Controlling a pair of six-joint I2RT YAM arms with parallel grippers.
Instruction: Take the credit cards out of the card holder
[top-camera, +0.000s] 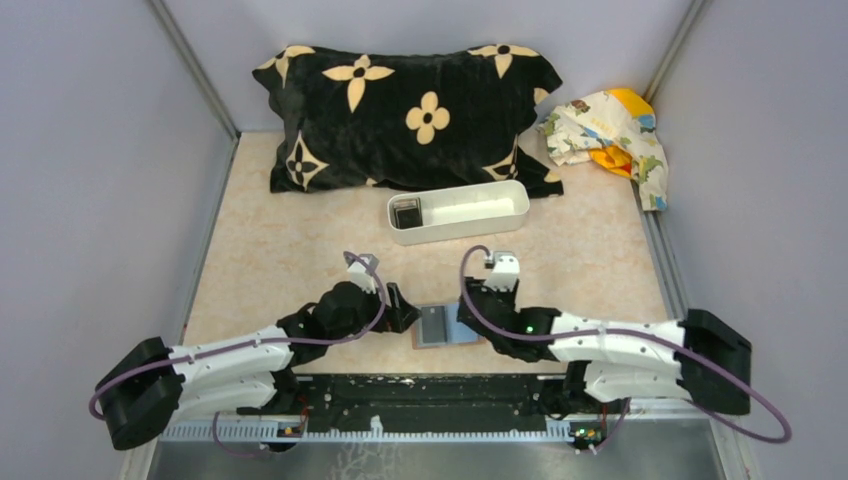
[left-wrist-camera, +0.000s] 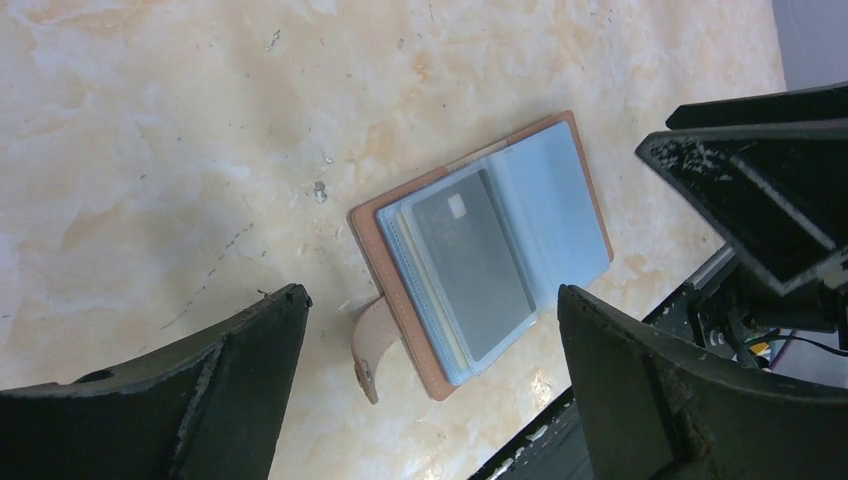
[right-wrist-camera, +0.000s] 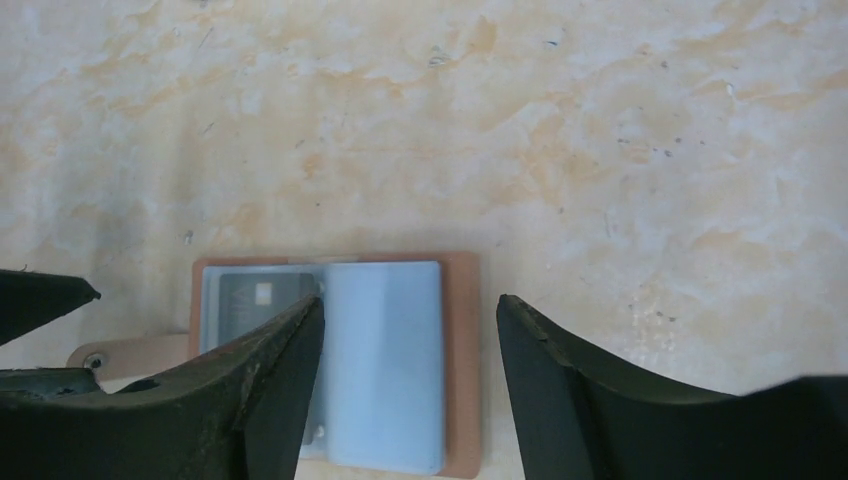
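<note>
The left gripper (left-wrist-camera: 432, 297) is spread wide and empty at 9 o'clock of the card holder (left-wrist-camera: 560, 190). The right gripper (right-wrist-camera: 410, 305), at its 3 o'clock, is likewise released and holds nothing. The card holder lies open on the table (top-camera: 300, 230) by the 6 o'clock edge, with a dark grey credit card (left-wrist-camera: 470, 265) in its left blue pocket. At its 12 o'clock sits a white tray (top-camera: 470, 232) with what looks like a dark card (top-camera: 406, 212) in its left end.

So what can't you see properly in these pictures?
- Left wrist view: the card holder shows one grey card on top; any cards behind it are hidden.
- Right wrist view: a finger of the right gripper covers most of the grey card.
- Top view: the dark thing in the white tray is too small to identify.
</note>
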